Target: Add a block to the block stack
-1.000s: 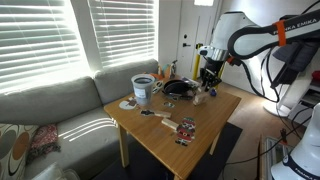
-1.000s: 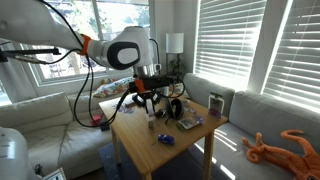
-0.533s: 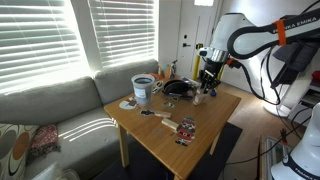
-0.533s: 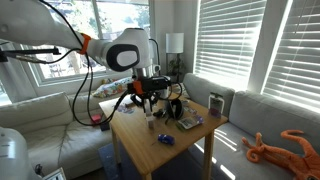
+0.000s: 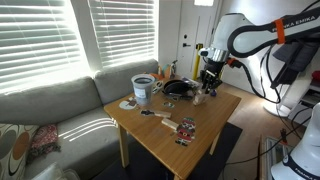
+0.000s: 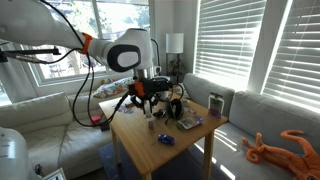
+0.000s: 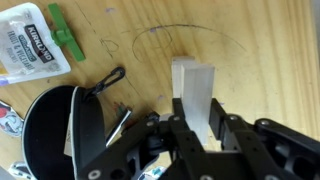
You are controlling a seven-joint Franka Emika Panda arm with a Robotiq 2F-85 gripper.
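In the wrist view we see the pincer (image 7: 203, 126) come in from the bottom edge, its dark fingers (image 7: 226, 130) drawn narrow and set against both sides of the block stack (image 7: 192, 88). The stack is a pale tan wooden column that stands upright on the tabletop (image 7: 265, 60) and looks taller than it is wide. We can make out a seam between its cubes. The fingers grip its near part, and its far end shows clear of them against the bare wood. To the left of the stack, apart from it, lies the black zip case (image 7: 50, 135), with a small black clip (image 7: 108, 80) just beyond its rim. Further up in the left corner is a white packet (image 7: 28, 45) with a green clip (image 7: 66, 38) on it. A thin dark curved line (image 7: 190, 28) runs across the wood beyond the stack. In both exterior views the pincer (image 5: 208, 88) (image 6: 150, 102) hangs low over the tabletop (image 5: 205, 120) (image 6: 150, 152). In an exterior view it is just beside the case (image 5: 178, 88); the stack is small, but we can pick it out there. A grey tub (image 5: 144, 90) stands near the case, and flat patterned cards (image 5: 185, 128) lie well apart toward the near end.
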